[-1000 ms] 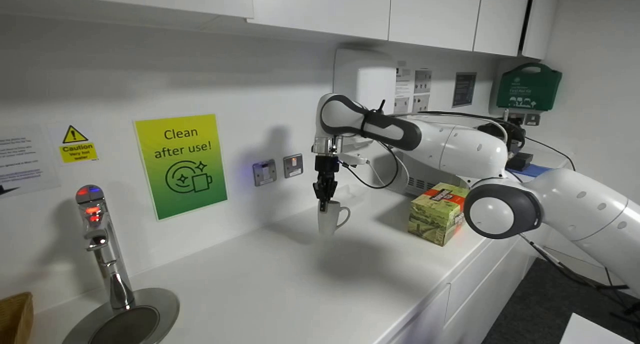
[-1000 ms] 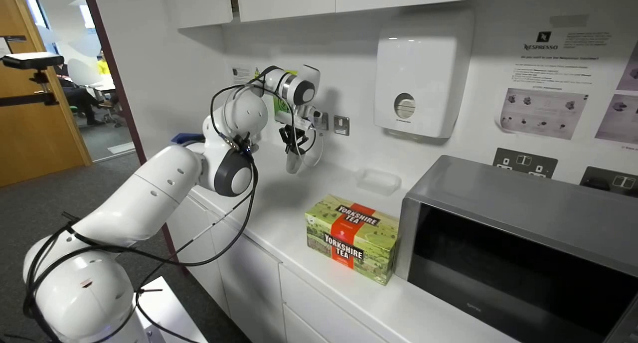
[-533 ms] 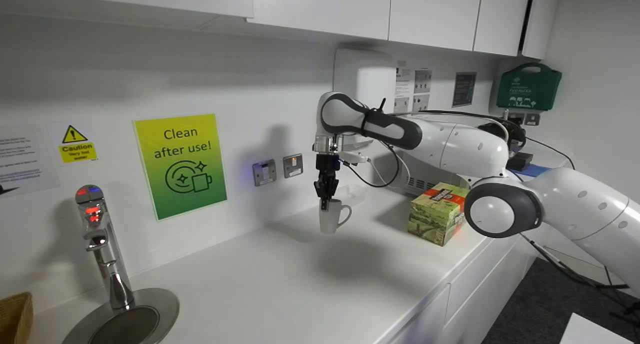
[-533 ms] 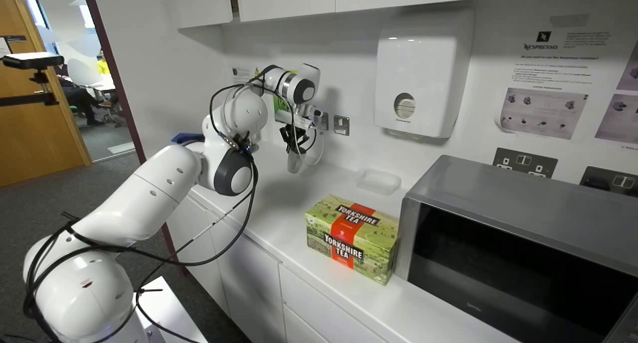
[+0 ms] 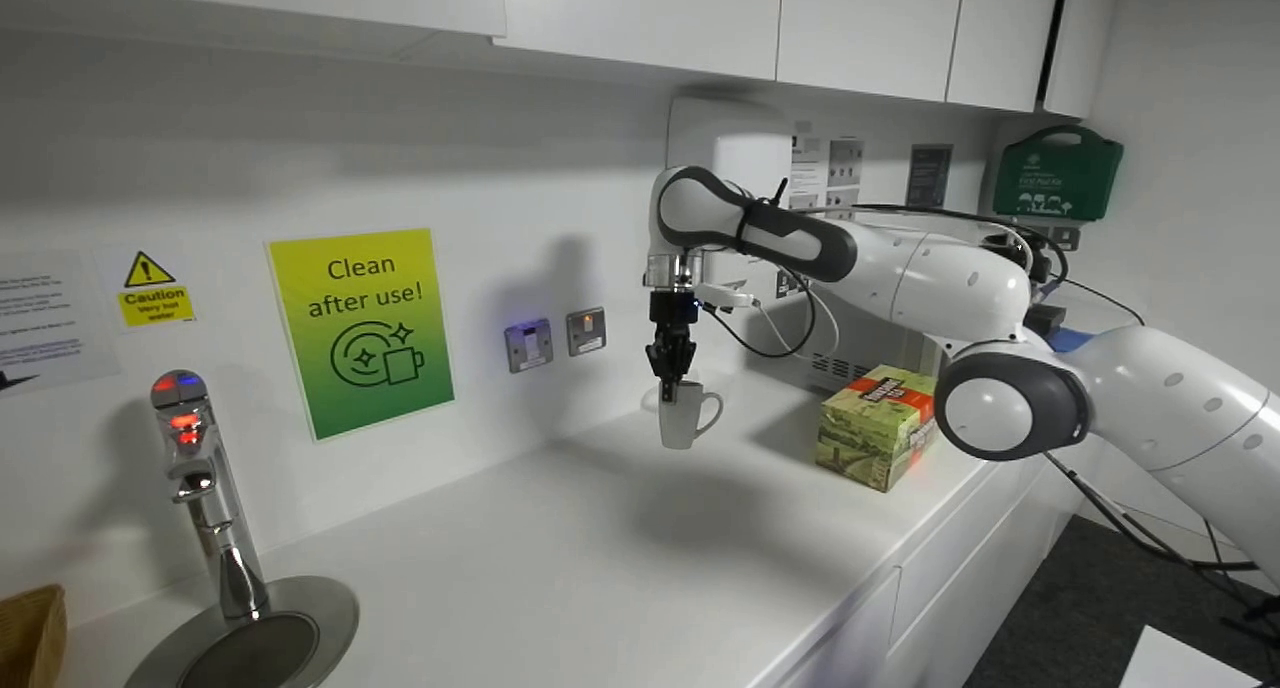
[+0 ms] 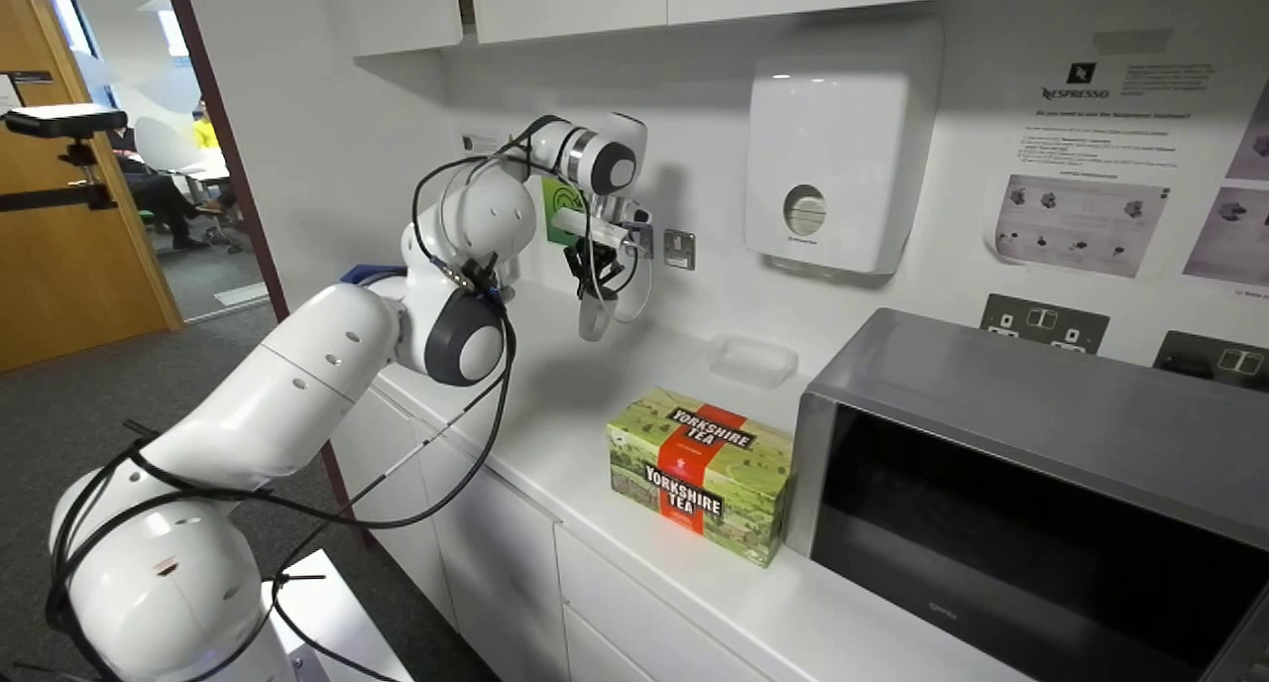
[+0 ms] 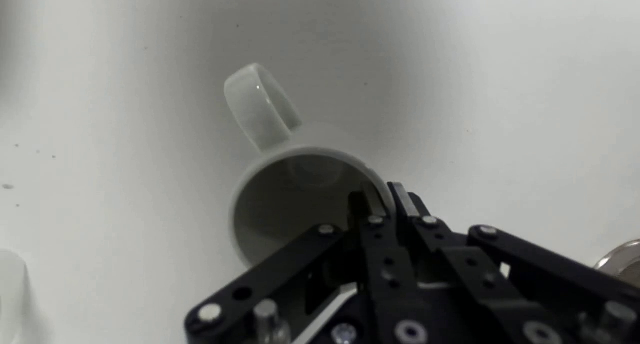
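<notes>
Status, going by how things stand: grasp done, lift done. A white mug (image 5: 682, 424) hangs above the white tabletop (image 5: 560, 578), about upright, its shadow falling apart from its base. Left, by my read: set-down and release. Neither is done; the mug is off the surface and gripped.

Pincer (image 7: 388, 200): pinching the mug's side at the rim, one finger inside, one outside. Gap is only as wide as the mug's thickness, so nearly fully drawn in. Handle (image 7: 260, 106) points up and slightly left in the wrist view, well apart from the fingers. Mug interior is dark: looks empty, can't swear to the bottom.

Around it: Yorkshire Tea box (image 6: 699, 474) sits right of the mug in both exterior views and nearer in one, well apart. In an exterior view, a clear plastic tub (image 6: 753, 363) is right of the mug, near the back wall (image 6: 714, 295) and just left of the microwave (image 6: 1021, 504). Chrome tap (image 5: 215, 508) and its round drain plate (image 5: 338, 608) are at the left in an exterior view, also well apart from the mug.
</notes>
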`<action>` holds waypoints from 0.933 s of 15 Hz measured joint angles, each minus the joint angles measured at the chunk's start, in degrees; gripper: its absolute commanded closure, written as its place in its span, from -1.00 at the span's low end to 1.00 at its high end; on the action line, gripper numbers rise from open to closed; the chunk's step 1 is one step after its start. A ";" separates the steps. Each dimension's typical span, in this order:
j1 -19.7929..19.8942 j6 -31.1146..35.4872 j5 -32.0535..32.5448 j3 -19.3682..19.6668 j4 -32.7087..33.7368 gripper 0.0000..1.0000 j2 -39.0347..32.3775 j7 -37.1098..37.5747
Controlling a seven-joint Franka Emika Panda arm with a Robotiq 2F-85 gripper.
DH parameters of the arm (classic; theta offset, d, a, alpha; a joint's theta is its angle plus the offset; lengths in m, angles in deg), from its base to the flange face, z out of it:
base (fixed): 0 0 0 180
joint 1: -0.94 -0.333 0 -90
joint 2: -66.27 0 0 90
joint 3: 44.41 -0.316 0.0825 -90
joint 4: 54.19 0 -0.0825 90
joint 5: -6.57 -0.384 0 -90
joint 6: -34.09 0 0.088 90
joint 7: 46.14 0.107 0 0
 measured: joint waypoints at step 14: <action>3.69 6.23 4.56 5.90 -0.29 0.96 -1.52 6.76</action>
